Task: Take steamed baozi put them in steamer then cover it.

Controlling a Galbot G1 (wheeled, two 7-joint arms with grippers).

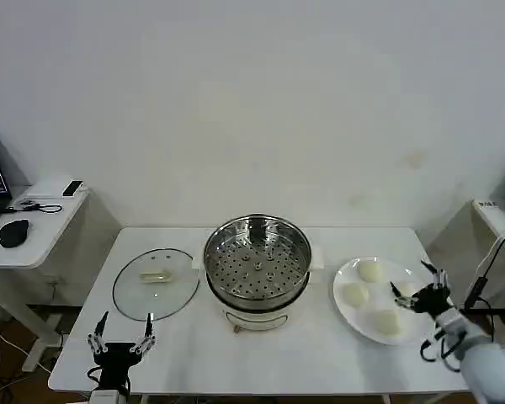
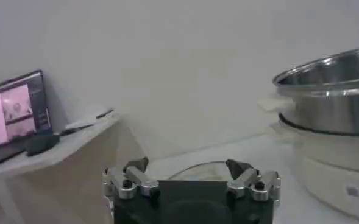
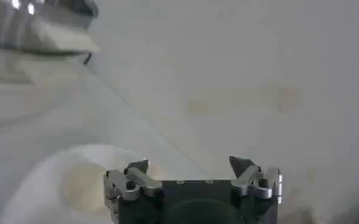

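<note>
Nearest us, at the front edge of the white table (image 1: 261, 362), our left gripper (image 1: 121, 342) hangs with its two fingers spread and nothing between them. We see it sitting just in front of the lid (image 1: 156, 283), which lies flat on the table left of the steamer (image 1: 257, 268).

That steamer is the biggest thing on the table: a shiny steel pot on a white base, open at the top, its perforated tray bare. From our left wrist we see its side wall (image 2: 331, 91) rising beside the lid's rim (image 2: 197, 168), and the left gripper (image 2: 188, 167) open in front.

Next in size, a white plate (image 1: 347, 316) lies to the right of the steamer, apart from it. We count four buns (image 1: 369, 271) on it, spaced out and not touching one another.

Our right gripper (image 1: 411, 284) hovers over the plate's right side, near the buns, fingers apart and holding nothing. From our right wrist we see that gripper (image 3: 191, 164) wide open above the plate (image 3: 39, 189), with one bun (image 3: 85, 182) just below it
</note>
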